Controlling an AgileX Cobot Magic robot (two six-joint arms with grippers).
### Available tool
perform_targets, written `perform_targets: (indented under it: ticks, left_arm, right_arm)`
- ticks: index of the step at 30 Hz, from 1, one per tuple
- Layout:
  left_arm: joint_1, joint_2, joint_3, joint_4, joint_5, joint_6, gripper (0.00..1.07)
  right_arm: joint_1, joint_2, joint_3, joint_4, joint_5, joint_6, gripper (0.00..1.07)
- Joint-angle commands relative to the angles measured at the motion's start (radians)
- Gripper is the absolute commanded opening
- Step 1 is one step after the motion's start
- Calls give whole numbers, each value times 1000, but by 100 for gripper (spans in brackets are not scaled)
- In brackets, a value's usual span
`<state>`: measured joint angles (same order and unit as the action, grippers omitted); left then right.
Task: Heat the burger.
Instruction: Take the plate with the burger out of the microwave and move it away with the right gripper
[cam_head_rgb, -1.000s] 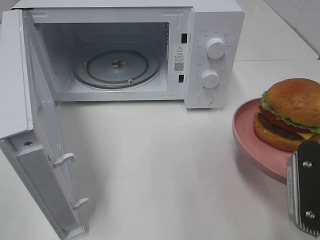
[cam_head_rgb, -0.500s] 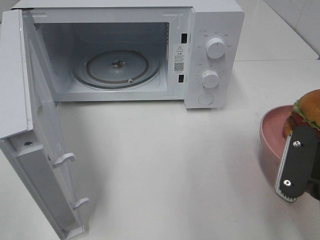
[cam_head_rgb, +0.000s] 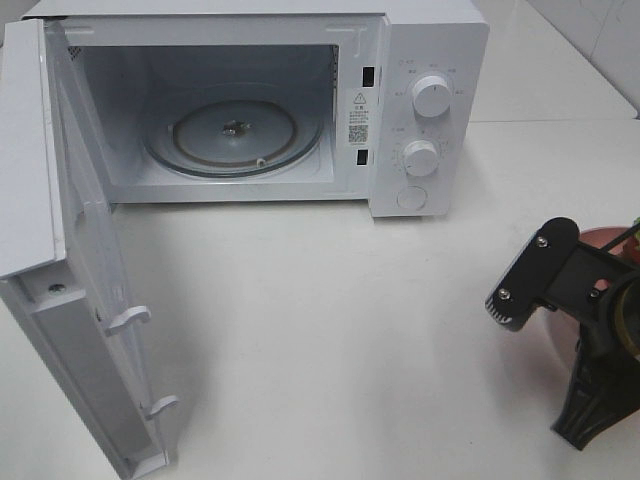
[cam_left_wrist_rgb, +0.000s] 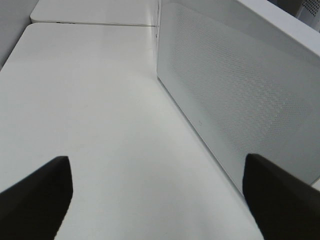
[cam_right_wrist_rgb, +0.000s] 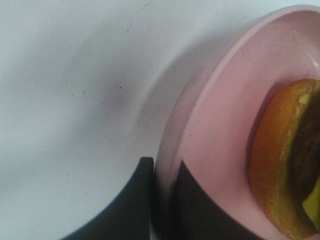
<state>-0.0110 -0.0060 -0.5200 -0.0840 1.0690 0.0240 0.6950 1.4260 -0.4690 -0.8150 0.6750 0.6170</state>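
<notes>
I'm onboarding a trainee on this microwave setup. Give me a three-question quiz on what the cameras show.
1. True or false: the microwave door stands open.
2. What does the right tool clamp? A) the rim of the pink plate B) the burger bun C) nothing
3. Fill in: on the microwave floor lies only a round glass ______.

Key: 1 true. 2 A; one finger sits outside the rim, one inside, and the burger lies on the plate untouched. 3 turntable.
</notes>
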Motion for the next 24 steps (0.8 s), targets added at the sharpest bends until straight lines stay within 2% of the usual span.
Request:
perform_targets:
  ticks: [1,9,14,18,24]
  left_arm:
    - [3,-15,2,1,1,-3,84]
    - [3,-15,2,1,1,-3,84]
    - [3,-15,2,1,1,-3,84]
    - [3,-15,2,1,1,-3,84]
    - [3,-15,2,1,1,-3,84]
  right_arm:
    - [-8,31,-21,-64,33,78,1]
    - [-33,126,-27,-104,35,290,1]
    - [-85,161,-27,-168,29,416,1]
    - [-150,171,-27,-268,22,517,2]
    - [-200,171,-27,-303,-26,558,3]
